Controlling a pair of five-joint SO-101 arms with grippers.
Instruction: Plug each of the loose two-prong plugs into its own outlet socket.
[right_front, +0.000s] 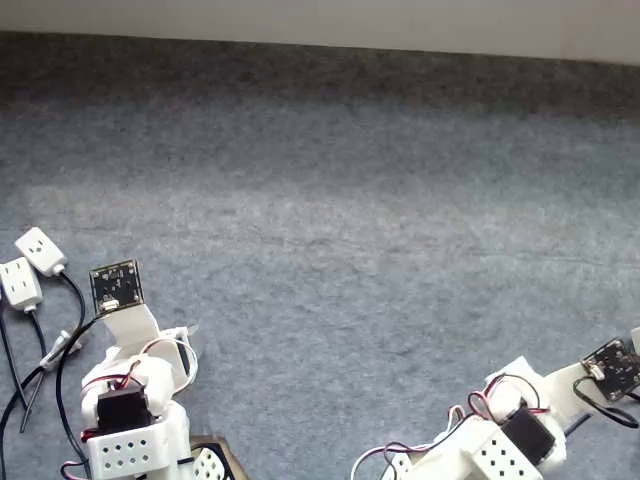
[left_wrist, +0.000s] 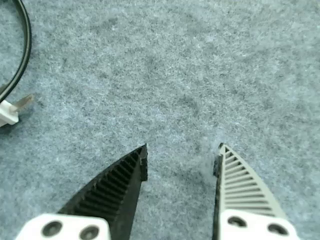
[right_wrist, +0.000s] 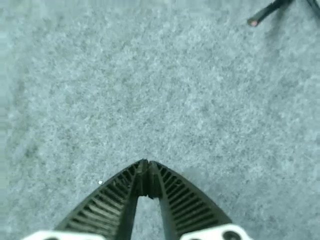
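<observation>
High view: the grey counter (right_front: 350, 200) carries the first outlet socket (right_front: 40, 250) and the second outlet socket (right_front: 18, 282), touching or nearly so at about 9 o'clock, slots facing up and both unoccupied; the first lies with its long axis from 10 to 4 o'clock, the second nearer 12 to 6; a loose plug (right_front: 62, 345) lies just toward 5 o'clock of them, beside the left arm (right_front: 130, 420) at 7 o'clock, its long axis roughly 8 to 2 o'clock; the right arm (right_front: 500, 445) sits at 5 o'clock, well apart from sockets and plug; by this evidence no plug is yet seated, so the whole task is left, and a second loose plug cannot be made out. Left wrist view: the left gripper (left_wrist: 182, 150) is released, jaws spread over bare counter and grasping nothing; the loose plug (left_wrist: 7, 112) lies off to the black jaw's side, flat on the counter, a prong (left_wrist: 22, 102) pointing inward toward the gripper's line, with a black cord (left_wrist: 22, 55) curving beyond it. Right wrist view: the right gripper (right_wrist: 148, 167) is clenched, tips meeting on nothing; a dark cable end (right_wrist: 265, 12) lies well ahead of it.
</observation>
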